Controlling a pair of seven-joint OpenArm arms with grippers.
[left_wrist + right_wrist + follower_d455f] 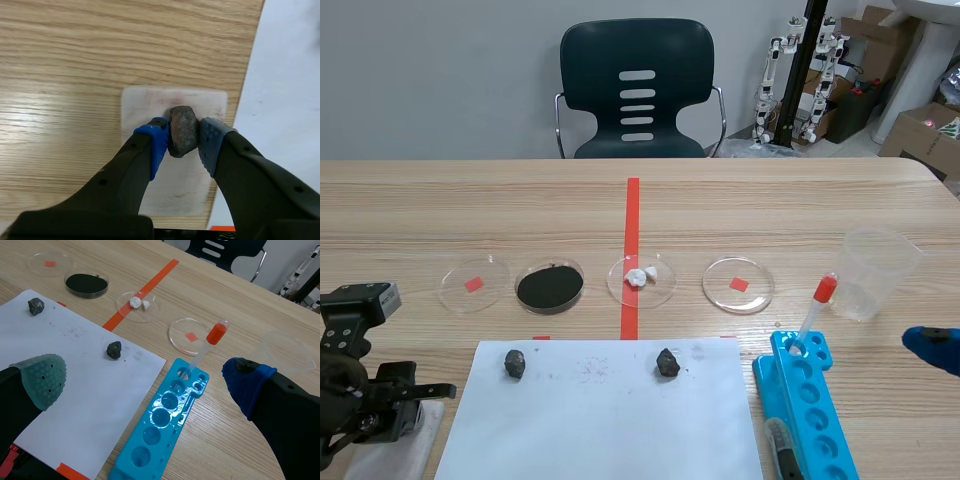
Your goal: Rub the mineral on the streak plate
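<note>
My left gripper point(181, 144) pinches the dark mineral point(183, 127) over the white streak plate point(142, 102) at the tabletop's near-left corner; I should press firmly, dragging inside its edges.

My right arm's fingers point(40, 377) stand wide apart with nothing between them, one pad grey-green, the other blue. Below them a white paper sheet point(75, 370) lies on the bench point(235, 300). One dark rock point(35, 305) sits near its far left corner and a second dark rock point(114, 349) toward its far right. Just right of the paper lies a blue well tray point(160, 425), and a red-bulbed dropper point(210, 340) leans up from its far end. Beyond the paper I see four dishes in a row. From the left they are a red-square dish point(49, 262), a black powder dish point(86, 283), a white-lump dish point(137, 303) and another red-marked dish point(192, 335). A clear cup point(290, 350) stands right of the dropper.
</note>
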